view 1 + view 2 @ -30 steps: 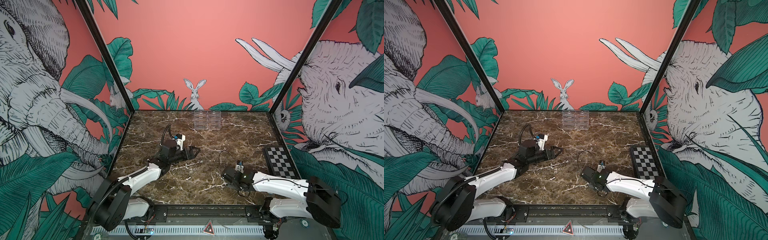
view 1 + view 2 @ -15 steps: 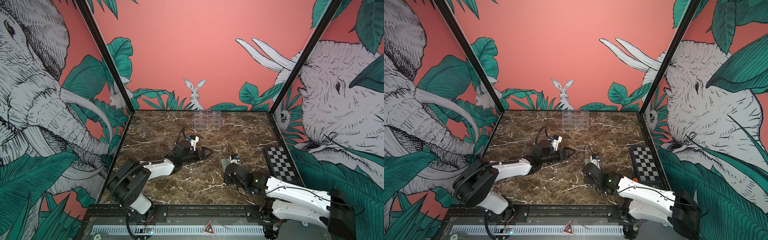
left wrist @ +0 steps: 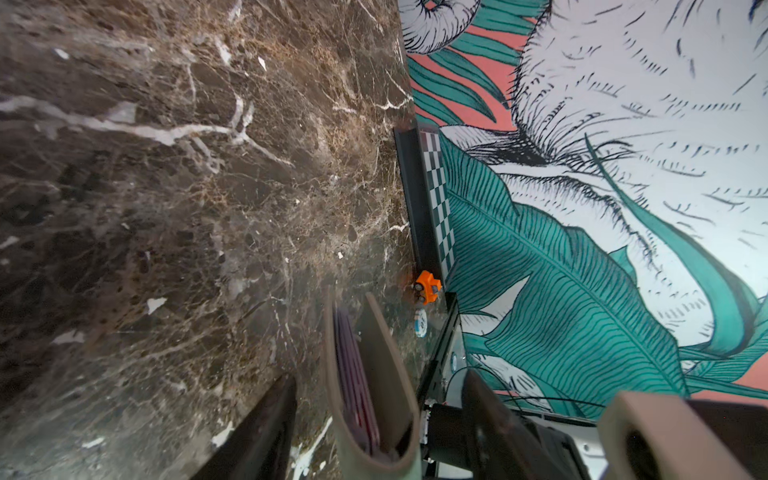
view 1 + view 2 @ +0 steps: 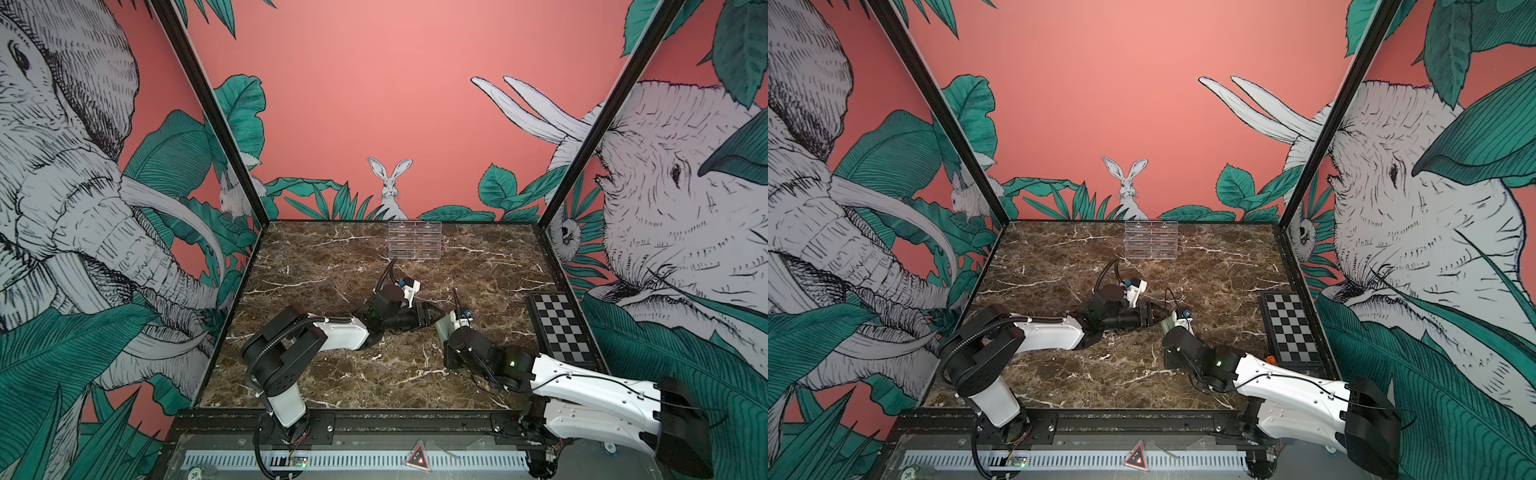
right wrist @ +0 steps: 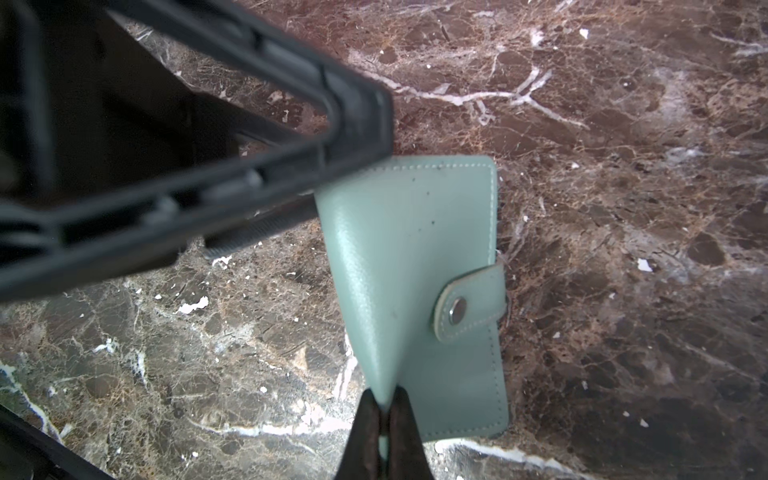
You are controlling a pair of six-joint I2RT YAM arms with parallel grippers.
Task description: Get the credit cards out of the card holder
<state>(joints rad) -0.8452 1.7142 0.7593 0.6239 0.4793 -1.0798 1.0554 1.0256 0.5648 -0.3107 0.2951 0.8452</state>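
The card holder (image 5: 415,249), a pale sage-green wallet with its snap tab (image 5: 469,303) fastened, hangs just above the marble near the middle in both top views (image 4: 443,327) (image 4: 1167,322). My right gripper (image 5: 386,411) is shut on a pinched fold of its cover. My left gripper (image 3: 380,376) is open and straddles the holder's folded end, with a gap on each side; one of its dark fingers (image 3: 270,424) stays clear of the cover. Red edges of the credit cards (image 3: 355,374) show between the covers.
A clear acrylic stand (image 4: 414,240) stands at the back wall. A black-and-white checkered board (image 4: 559,328) lies along the right edge, with a small orange object (image 3: 428,286) and a round chip (image 3: 420,322) near its front end.
My left gripper has travelled right to the card holder and its jaws have narrowed around it. My right gripper stays shut on the holder and has shifted slightly left and back.
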